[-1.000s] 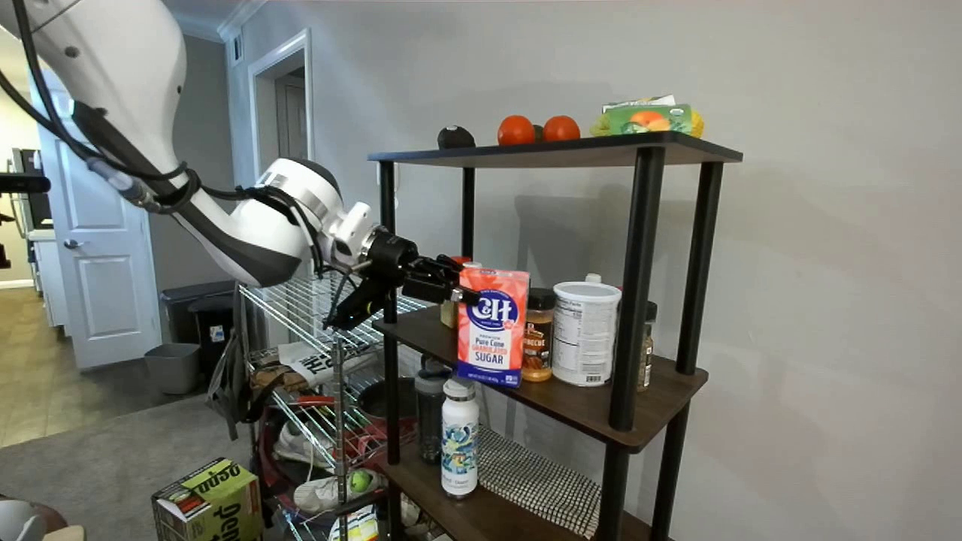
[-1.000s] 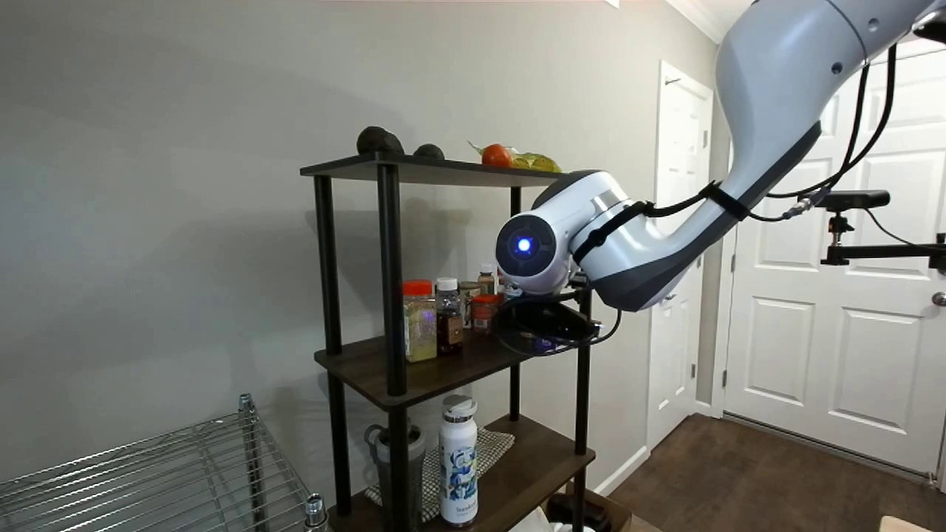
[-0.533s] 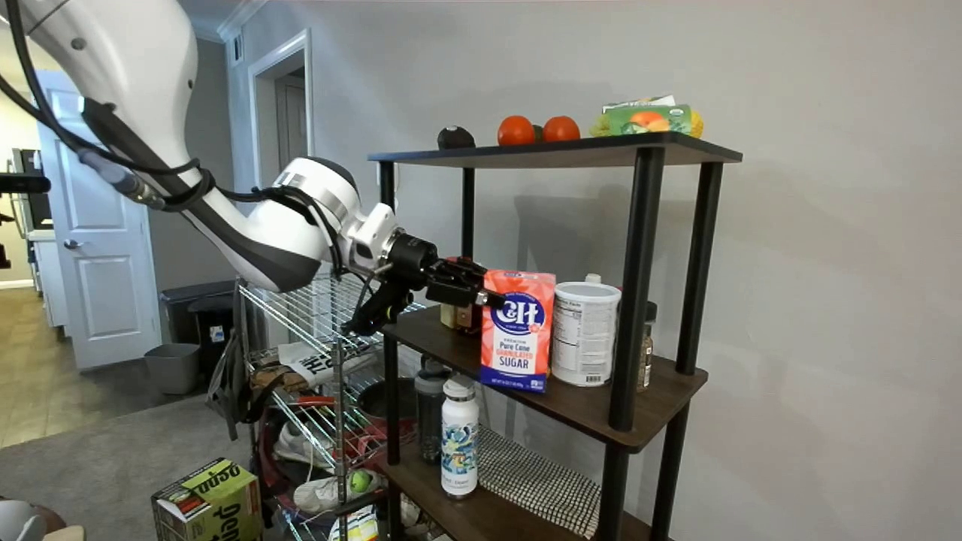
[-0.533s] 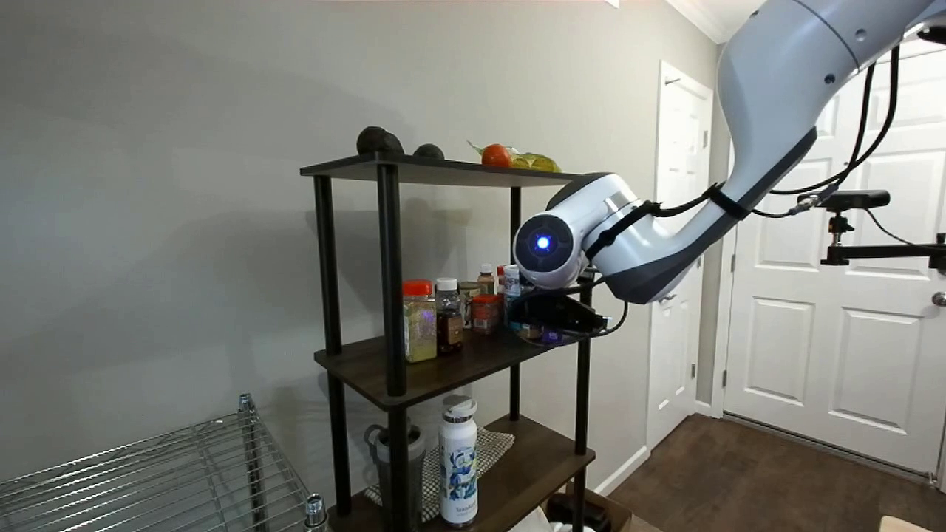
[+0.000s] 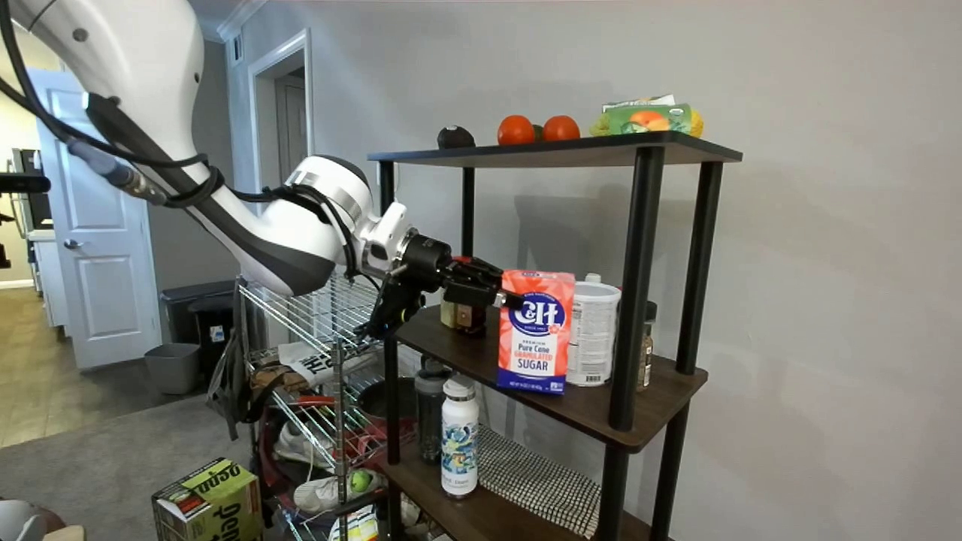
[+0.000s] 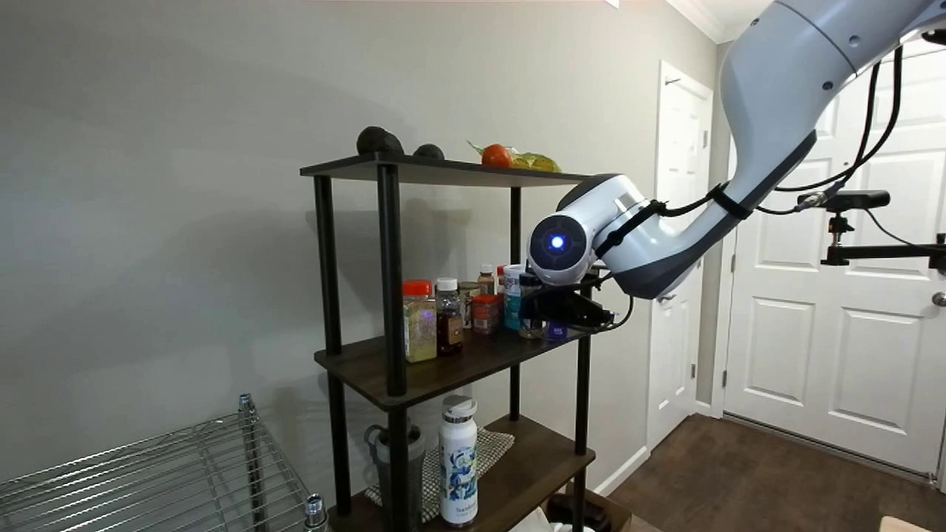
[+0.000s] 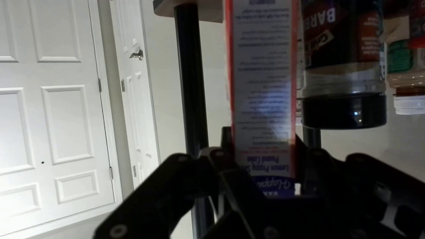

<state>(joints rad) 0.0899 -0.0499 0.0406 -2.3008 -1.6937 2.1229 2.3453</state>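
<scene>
Being pinched upright near its top by the end effector [image 5: 509, 294], at the front of the middle shelf [image 5: 588, 407], the sugar box [image 5: 535, 338] could be knocked askew, or the black-capped jar [image 7: 343, 76] near it toppled, by any sideways sweep.

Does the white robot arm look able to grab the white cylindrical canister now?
Probably not: its black gripper is closed on the red-and-blue cardboard sugar box, which partly hides the canister in an exterior view.

I count one sugar box [image 5: 535, 338], two tomatoes [image 5: 516, 130], one white flask [image 5: 460, 439] and one dark cup [image 5: 430, 417]. The dark rack [image 5: 556, 154] has three shelves [image 5: 462, 347] and four posts [image 5: 636, 300].
</scene>
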